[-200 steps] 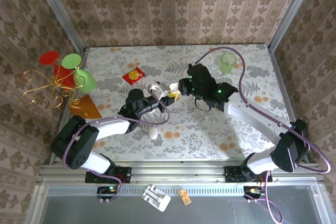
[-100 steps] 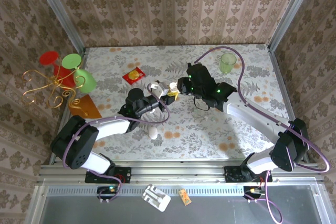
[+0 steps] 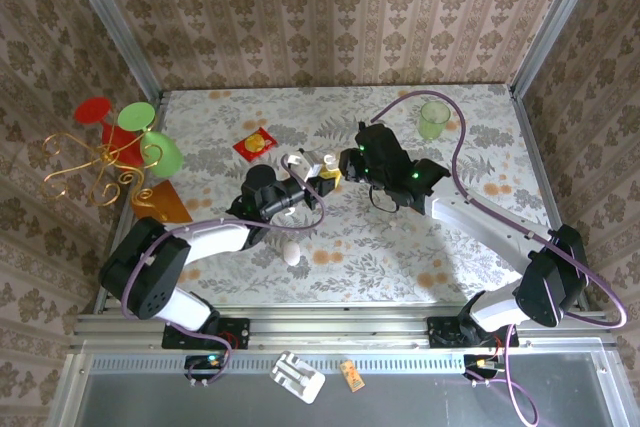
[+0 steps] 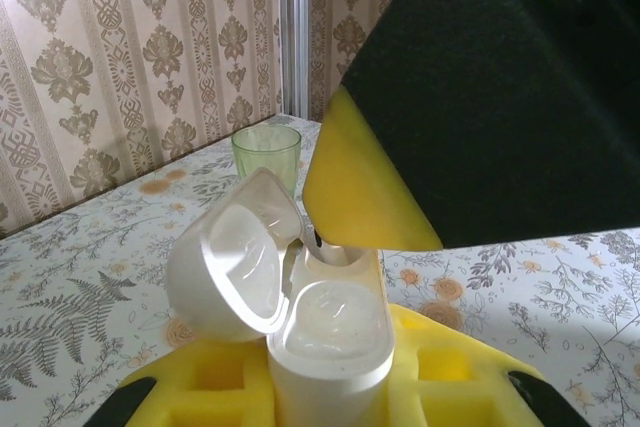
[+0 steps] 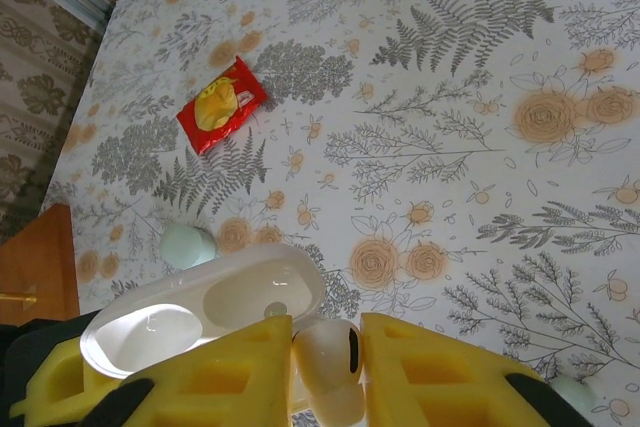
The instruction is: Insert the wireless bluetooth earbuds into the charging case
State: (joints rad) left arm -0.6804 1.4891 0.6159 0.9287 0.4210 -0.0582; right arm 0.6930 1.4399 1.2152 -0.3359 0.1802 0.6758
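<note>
The left gripper [image 4: 330, 387] is clamping the charging case [image 4: 330, 332] upright, lid swinging open toward nine o'clock so the wells face up. The right gripper [image 5: 327, 332] is pinching an earbud [image 5: 322, 362], hovering at the case's one to two o'clock, seemingly lining up for insertion.

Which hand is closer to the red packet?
Left. The left hand sits a little right of the red packet, toward the near edge; the right hand is farther right, beyond it.

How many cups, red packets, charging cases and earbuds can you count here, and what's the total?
green cup: 1
red packet: 1
charging case: 1
earbud, as far as I can make out: 1
total: 4
</note>
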